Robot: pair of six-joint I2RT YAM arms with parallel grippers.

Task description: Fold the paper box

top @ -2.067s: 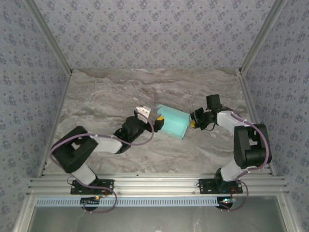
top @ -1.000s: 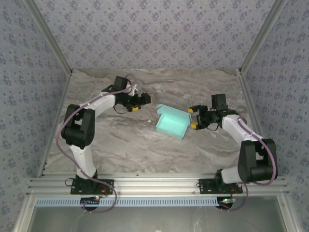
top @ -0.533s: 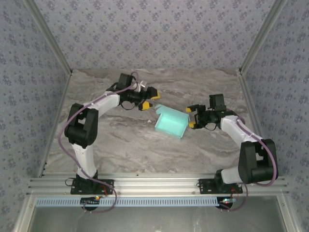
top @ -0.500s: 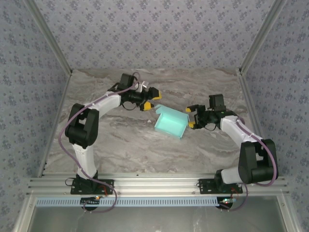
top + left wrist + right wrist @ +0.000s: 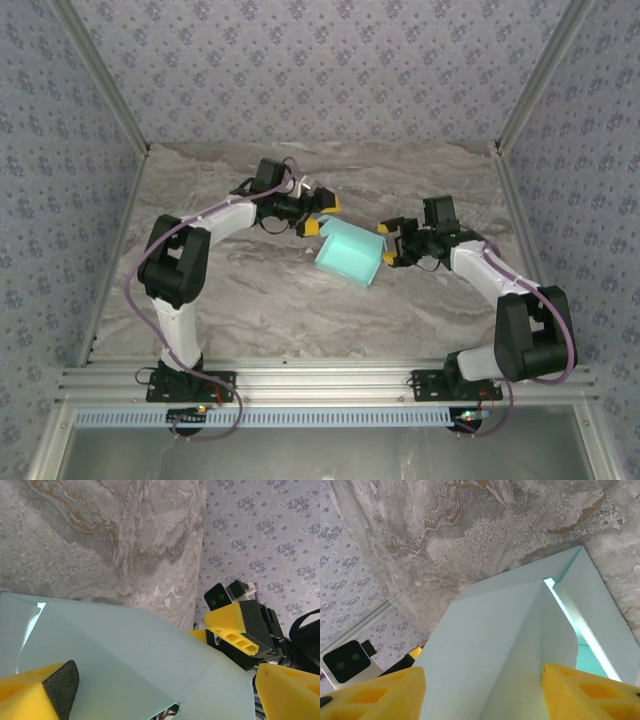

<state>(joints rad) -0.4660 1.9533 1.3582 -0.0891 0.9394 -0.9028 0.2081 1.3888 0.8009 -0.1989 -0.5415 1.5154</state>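
The paper box [image 5: 348,254] is a light cyan card shape lying tilted at mid-table with its top open. My left gripper [image 5: 321,215] is at its far left corner, jaws spread wide, and that corner [image 5: 125,660] lies between the yellow fingers [image 5: 35,692]. Over at the box's right end, my right gripper [image 5: 388,243] is open. A creased panel of the box [image 5: 495,645] spans the gap between its fingers [image 5: 375,692] and reaches both. The right gripper's yellow finger [image 5: 235,625] shows beyond the box in the left wrist view.
The marble tabletop [image 5: 250,300] is bounded by patterned walls on three sides, with aluminium posts at the corners [image 5: 497,148]. A metal rail [image 5: 320,385] carrying both arm bases runs along the near edge.
My left arm has swung from the left side round to the far left of the box and closed in on its corner. The right gripper has pushed the box slightly left, and its top is still open.
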